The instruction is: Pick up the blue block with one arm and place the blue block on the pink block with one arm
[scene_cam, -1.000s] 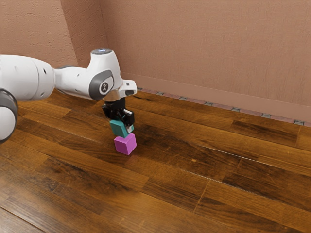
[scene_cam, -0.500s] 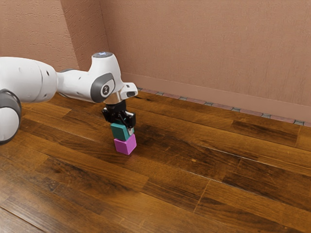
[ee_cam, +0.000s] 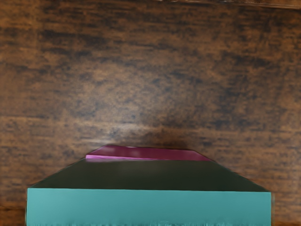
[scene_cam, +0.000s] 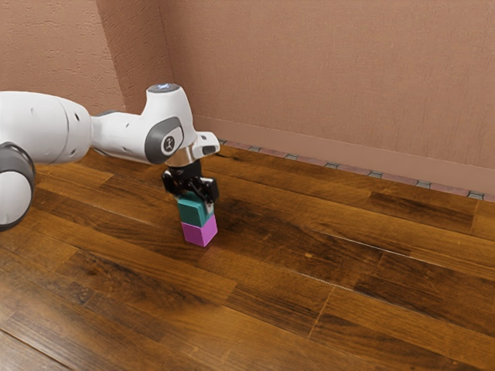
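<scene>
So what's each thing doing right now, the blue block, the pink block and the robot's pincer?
Blue-green cube block: upright, resting squarely on top of the pink block, off the floor.
Pink cube block: flat on the dark wooden floor, carrying the blue-green block.
Black pincer: pointing down at the top of the blue-green block; open, not gripping it.

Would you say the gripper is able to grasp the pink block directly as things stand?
Probably not from above: the blue block sits on the pink block, covering its top, and the gripper is open around the blue block.
</scene>
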Robot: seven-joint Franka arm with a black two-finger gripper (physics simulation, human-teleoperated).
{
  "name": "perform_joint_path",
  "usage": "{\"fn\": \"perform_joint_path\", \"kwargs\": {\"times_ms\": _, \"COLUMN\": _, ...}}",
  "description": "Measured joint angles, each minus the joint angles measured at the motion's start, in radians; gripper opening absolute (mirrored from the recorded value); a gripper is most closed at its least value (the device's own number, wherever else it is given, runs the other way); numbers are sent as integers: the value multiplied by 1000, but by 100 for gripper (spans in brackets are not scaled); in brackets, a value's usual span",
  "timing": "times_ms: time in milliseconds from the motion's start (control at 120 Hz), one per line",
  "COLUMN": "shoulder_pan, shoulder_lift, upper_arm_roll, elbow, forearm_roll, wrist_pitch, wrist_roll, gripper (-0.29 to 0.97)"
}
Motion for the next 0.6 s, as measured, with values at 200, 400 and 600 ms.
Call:
{"fn": "perform_joint_path", "kwargs": {"times_ms": 200, "shoulder_pan": -4, "shoulder_lift": -86, "upper_arm_roll": -1, "elbow": -2, "forearm_roll": 1, "wrist_pitch": -38, "wrist_roll": 4, "gripper": 65}}
{"fn": "perform_joint_path", "kwargs": {"times_ms": 400, "shoulder_pan": -5, "shoulder_lift": -163, "upper_arm_roll": -16, "elbow": -4, "forearm_roll": 5, "wrist_pitch": -111, "wrist_roll": 1, "gripper": 67}}
{"fn": "perform_joint_path", "kwargs": {"times_ms": 600, "shoulder_pan": -3, "shoulder_lift": -168, "upper_arm_roll": -19, "elbow": -3, "forearm_roll": 23, "wrist_pitch": -149, "wrist_roll": -13, "gripper": 67}}
